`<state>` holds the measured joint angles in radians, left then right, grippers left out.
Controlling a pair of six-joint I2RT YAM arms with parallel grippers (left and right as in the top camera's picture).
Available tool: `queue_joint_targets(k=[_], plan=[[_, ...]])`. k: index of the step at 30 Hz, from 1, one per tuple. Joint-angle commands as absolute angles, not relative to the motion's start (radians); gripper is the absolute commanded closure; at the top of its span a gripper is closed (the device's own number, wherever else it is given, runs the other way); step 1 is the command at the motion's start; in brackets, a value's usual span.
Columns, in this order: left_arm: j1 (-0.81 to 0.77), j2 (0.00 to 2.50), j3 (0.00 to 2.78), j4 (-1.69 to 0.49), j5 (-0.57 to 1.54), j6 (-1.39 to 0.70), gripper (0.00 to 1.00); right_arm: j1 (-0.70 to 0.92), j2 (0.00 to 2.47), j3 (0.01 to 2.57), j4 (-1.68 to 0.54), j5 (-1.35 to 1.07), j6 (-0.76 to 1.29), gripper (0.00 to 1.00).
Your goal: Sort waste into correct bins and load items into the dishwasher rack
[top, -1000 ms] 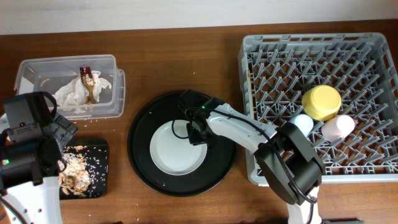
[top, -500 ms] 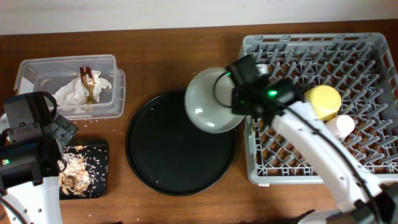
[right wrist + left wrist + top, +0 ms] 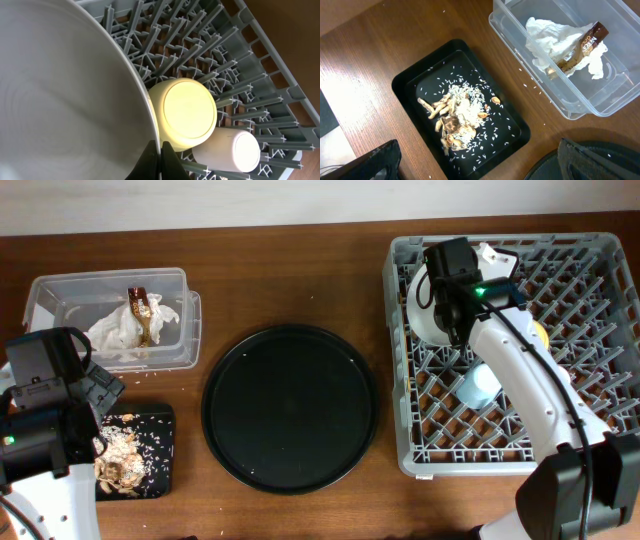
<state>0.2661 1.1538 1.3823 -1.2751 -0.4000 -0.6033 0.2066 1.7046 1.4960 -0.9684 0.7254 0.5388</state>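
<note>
Overhead, the round tray [image 3: 290,410] sits between the tub [image 3: 60,288] and the rack [image 3: 396,410]. My right arm reaches over the rack's rear-left corner and hides most of the plate [image 3: 420,328]; the blue cup [image 3: 481,386] lies just beside the forearm.

On left wrist, the left gripper [image 3: 485,161] hangs spread wide, grasping nothing, above the black tray [image 3: 400,87] of scraps [image 3: 455,120]. The napkin [image 3: 555,40] and wrapper [image 3: 582,44] lie in the tub.

On right wrist, the right gripper [image 3: 159,157] is clenched on the plate's rim, over the rack. The bowl [image 3: 185,115] is mouth-down just beyond, with the pink cup [image 3: 232,150] beside it.
</note>
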Motion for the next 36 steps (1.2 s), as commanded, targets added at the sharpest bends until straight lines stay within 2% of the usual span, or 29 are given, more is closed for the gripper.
queue_joint_targets(k=[1,4,5,7,8,10,11,13,16,18,21,25,33,36], plan=[[0.272,1.153,1.388,-1.274,-0.403,-0.613,0.01,0.262,1.711,1.509,-0.973,0.767,0.540,0.96],[0.272,1.153,1.388,-1.274,-0.403,-0.613,0.01,0.352,1.711,1.509,-0.973,0.760,0.540,0.96],[0.272,1.153,1.388,-1.274,-0.403,-0.613,0.00,0.386,1.711,1.509,-0.978,0.743,0.540,0.71],[0.272,1.153,1.388,-1.274,-0.403,-0.613,0.01,0.423,1.699,1.526,-0.995,0.675,0.540,0.43],[0.272,1.153,1.388,-1.274,-0.403,-0.613,0.01,0.427,1.684,1.552,-1.021,0.640,0.540,0.39],[0.272,1.153,1.388,-1.274,-0.403,-0.613,0.01,0.427,1.626,1.649,-1.124,0.542,0.540,0.22],[0.272,1.153,1.388,-1.274,-0.403,-0.613,0.01,0.427,1.592,1.688,-1.166,0.507,0.540,0.01],[0.272,1.153,1.388,-1.274,-0.403,-0.613,0.01,0.425,1.409,1.796,-1.312,0.395,0.540,0.01],[0.272,1.153,1.388,-1.274,-0.403,-0.613,0.01,0.425,1.207,1.780,-1.467,0.325,0.596,0.01],[0.272,1.153,1.388,-1.274,-0.403,-0.613,0.00,0.425,1.084,1.704,-1.543,0.321,0.638,0.01],[0.272,1.153,1.388,-1.274,-0.403,-0.613,0.01,0.425,0.842,1.473,-1.538,0.284,0.638,0.01],[0.272,1.153,1.388,-1.274,-0.403,-0.613,0.01,0.425,0.757,1.389,-1.542,0.165,0.637,0.01],[0.272,1.153,1.388,-1.274,-0.403,-0.613,0.01,0.425,0.759,1.378,-1.572,0.195,0.633,0.01],[0.272,1.153,1.388,-1.274,-0.403,-0.613,0.01,0.418,0.723,1.196,-1.416,0.222,0.631,0.01]])
